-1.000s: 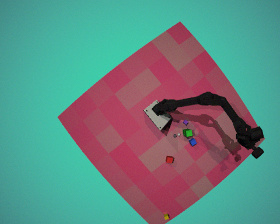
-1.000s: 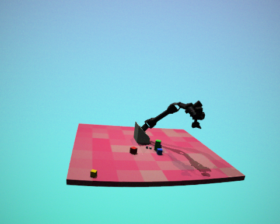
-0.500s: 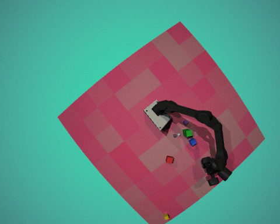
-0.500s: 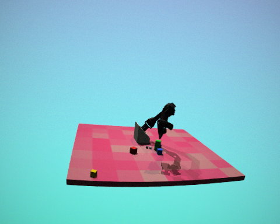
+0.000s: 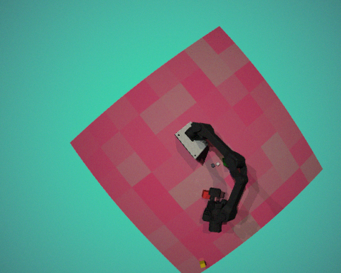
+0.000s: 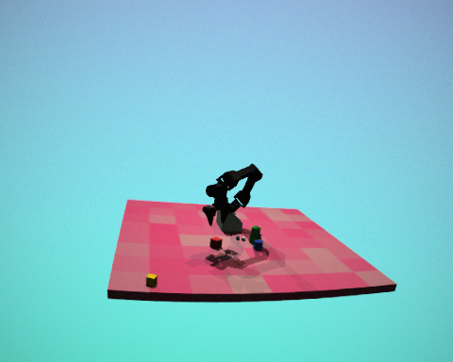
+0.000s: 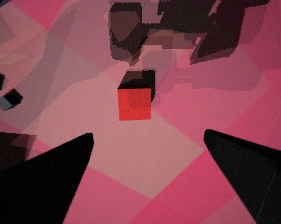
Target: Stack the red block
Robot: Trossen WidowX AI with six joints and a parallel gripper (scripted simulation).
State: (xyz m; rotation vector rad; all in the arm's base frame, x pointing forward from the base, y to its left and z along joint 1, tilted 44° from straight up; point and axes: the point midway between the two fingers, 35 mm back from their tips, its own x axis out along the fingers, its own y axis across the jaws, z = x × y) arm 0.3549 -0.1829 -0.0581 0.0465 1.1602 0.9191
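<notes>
The red block (image 5: 205, 194) lies on the pink checkered mat; it also shows in the exterior view (image 6: 215, 242) and in the wrist view (image 7: 135, 100). My gripper (image 7: 149, 136) is open and empty, and hangs above the mat with the red block just ahead of its fingertips. In the top and exterior views the gripper (image 5: 216, 199) (image 6: 209, 214) is well above the block and not touching it. The green tower (image 6: 255, 234) stands upright to the right of the red block. In the top view only a sliver of the green tower (image 5: 223, 161) shows beside the arm.
A blue block (image 6: 258, 244) sits right in front of the green tower. Two small grey and white cubes (image 5: 215, 164) (image 7: 6, 92) lie between the arm's base (image 5: 192, 140) and the red block. A yellow block (image 5: 202, 264) (image 6: 151, 280) lies near the mat's front edge.
</notes>
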